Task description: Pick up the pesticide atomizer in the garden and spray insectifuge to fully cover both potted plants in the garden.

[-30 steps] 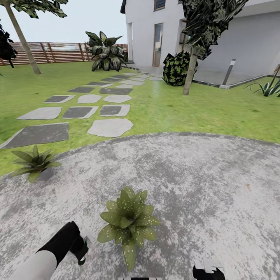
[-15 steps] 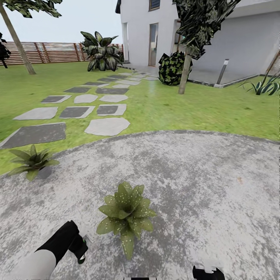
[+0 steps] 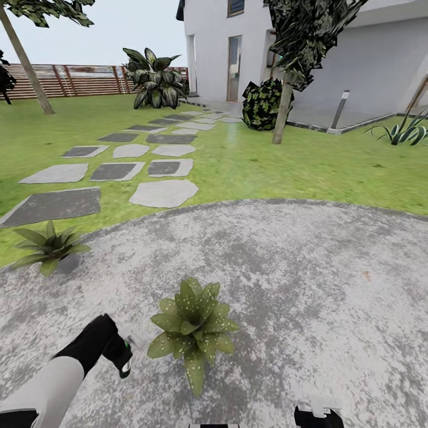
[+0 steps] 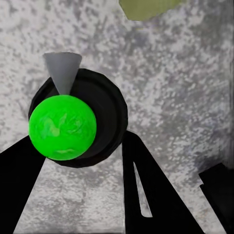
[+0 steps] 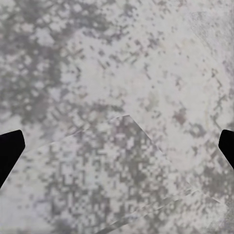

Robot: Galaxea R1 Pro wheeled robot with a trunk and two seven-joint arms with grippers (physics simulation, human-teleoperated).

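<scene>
Two potted plants show in the head view. The near potted plant [image 3: 193, 327] stands on the round grey patio [image 3: 309, 279], and the far potted plant [image 3: 49, 245] sits at the patio's left edge by the lawn. My left gripper [image 3: 122, 355] hovers just left of the near plant, shut on the pesticide atomizer [image 3: 126, 361]. In the left wrist view the atomizer [image 4: 73, 122] is end-on between the black fingers [image 4: 151, 195]: dark and round, with a grey cone nozzle and a bright green ball. A leaf tip [image 4: 146, 7] lies ahead. My right gripper [image 5: 117, 146] is open over bare paving, low at the head view's edge [image 3: 319, 416].
Stepping stones [image 3: 163, 191] cross the lawn [image 3: 297, 166] toward the white house [image 3: 333, 53]. A thin tree trunk [image 3: 280, 113], dark shrubs [image 3: 261, 104], a bollard lamp [image 3: 339, 110] and the slat fence [image 3: 77, 80] stand far off. The patio's right side is bare paving.
The whole view shifted slightly a second ago, so the camera moved. Since half a second ago my left arm has lifted the atomizer a little higher beside the near plant.
</scene>
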